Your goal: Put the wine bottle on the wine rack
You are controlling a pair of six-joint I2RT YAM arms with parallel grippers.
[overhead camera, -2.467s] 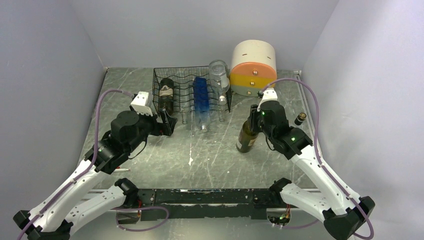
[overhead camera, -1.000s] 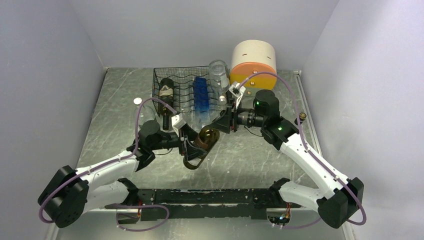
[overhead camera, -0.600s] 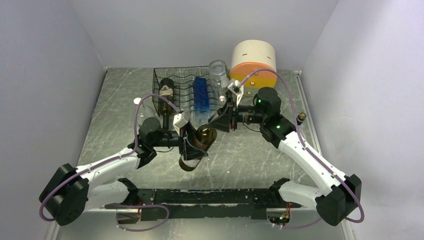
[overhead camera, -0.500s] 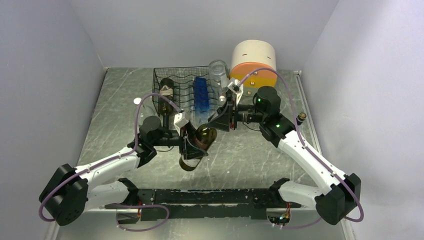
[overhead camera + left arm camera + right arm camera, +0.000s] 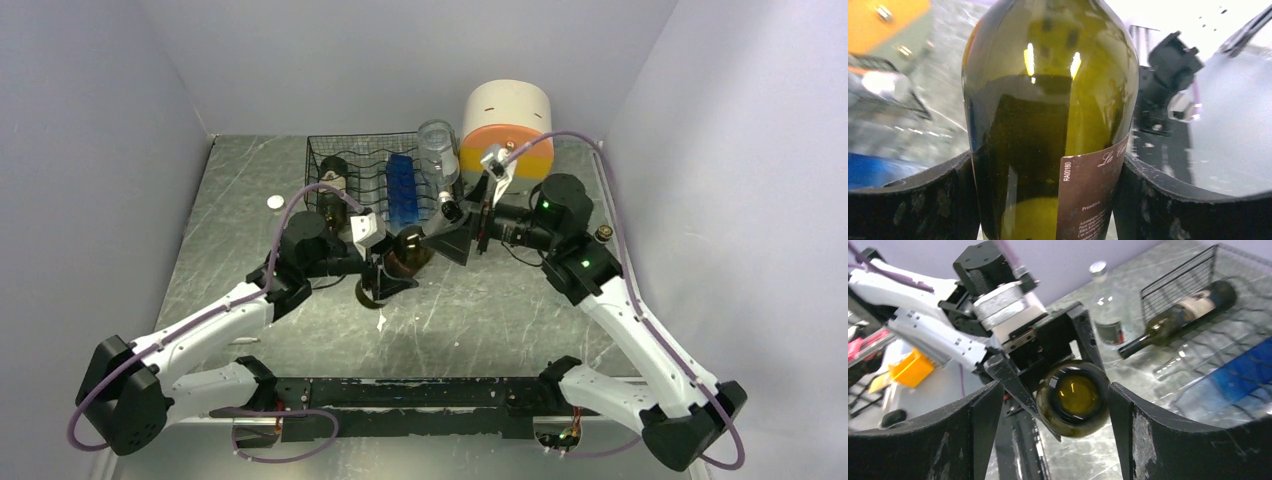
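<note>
Pinches the wine bottle [image 5: 404,256] in the left gripper [image 5: 1048,175], neck aimed at 2 o'clock toward the spread-fingered right gripper [image 5: 1054,392], wine rack [image 5: 370,165] near at 12 o'clock.

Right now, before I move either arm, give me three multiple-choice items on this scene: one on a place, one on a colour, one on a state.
1. Where is the wine bottle?
A. in the left gripper, on the near side of the wine rack
B. lying in the rack
C. out of view

2. What colour is its glass?
A. blue
B. clear
C. green

3. How is the right gripper?
A. open
B. shut on the bottle's neck
C. shut on nothing

Answers:
1 A: the left wrist view shows its fingers pressed against the bottle's body.
2 C: the glass looks olive green in that view.
3 A: the right wrist view shows its fingers spread wider than the bottle's neck.
</note>
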